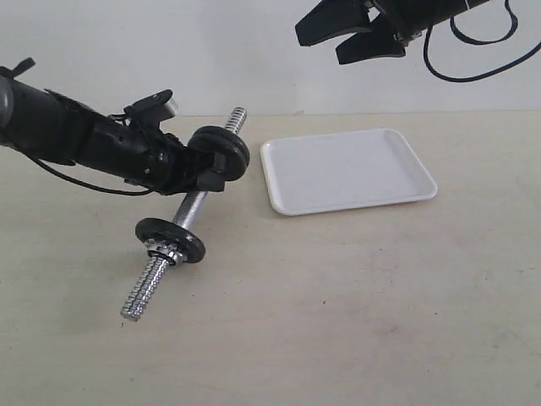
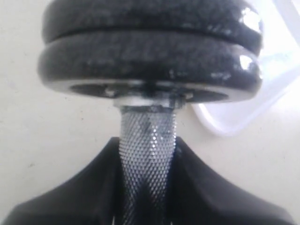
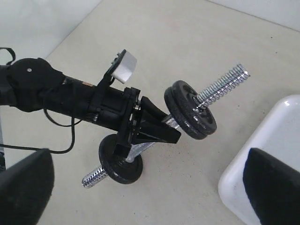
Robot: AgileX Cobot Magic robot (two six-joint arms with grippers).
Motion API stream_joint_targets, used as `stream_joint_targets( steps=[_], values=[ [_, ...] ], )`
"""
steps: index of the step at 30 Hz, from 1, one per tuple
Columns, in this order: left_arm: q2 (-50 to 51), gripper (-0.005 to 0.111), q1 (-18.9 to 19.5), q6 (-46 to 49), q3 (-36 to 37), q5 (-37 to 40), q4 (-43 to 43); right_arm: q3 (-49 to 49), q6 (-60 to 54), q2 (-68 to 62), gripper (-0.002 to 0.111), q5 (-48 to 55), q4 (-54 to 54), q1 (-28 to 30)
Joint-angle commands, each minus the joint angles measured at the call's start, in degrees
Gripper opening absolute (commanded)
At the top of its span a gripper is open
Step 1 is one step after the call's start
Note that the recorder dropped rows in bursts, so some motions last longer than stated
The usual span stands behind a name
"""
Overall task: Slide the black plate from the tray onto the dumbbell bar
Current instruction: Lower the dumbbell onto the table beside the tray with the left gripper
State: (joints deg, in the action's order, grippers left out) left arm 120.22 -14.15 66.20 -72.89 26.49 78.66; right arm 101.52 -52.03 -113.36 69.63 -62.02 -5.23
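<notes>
The dumbbell bar lies slanted, its far end raised off the table. My left gripper is shut on its knurled middle. Two black plates sit pressed together on the far part of the bar, right in front of the left fingers. A third black plate sits near the bar's lower end, against a silver collar. The white tray lies to the right with no disc in it. My right gripper hangs open high above the tray, nothing between its fingers.
The threaded ends of the bar stick out beyond the plates. A black cable trails from the left arm over the table. Pale tabletop spreads out in front of the tray.
</notes>
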Motion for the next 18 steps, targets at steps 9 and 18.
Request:
stream_joint_targets(
  steps=[9,18],
  values=[
    [-0.87,0.004,-0.34,9.31,-3.89,1.99,21.29,0.43,-1.65,0.85,0.105,0.33,-0.14,0.17],
    [-0.19,0.004,-0.34,8.61,-6.83,1.37,21.29,0.43,-2.01,0.85,0.105,0.33,-0.14,0.17]
  ],
)
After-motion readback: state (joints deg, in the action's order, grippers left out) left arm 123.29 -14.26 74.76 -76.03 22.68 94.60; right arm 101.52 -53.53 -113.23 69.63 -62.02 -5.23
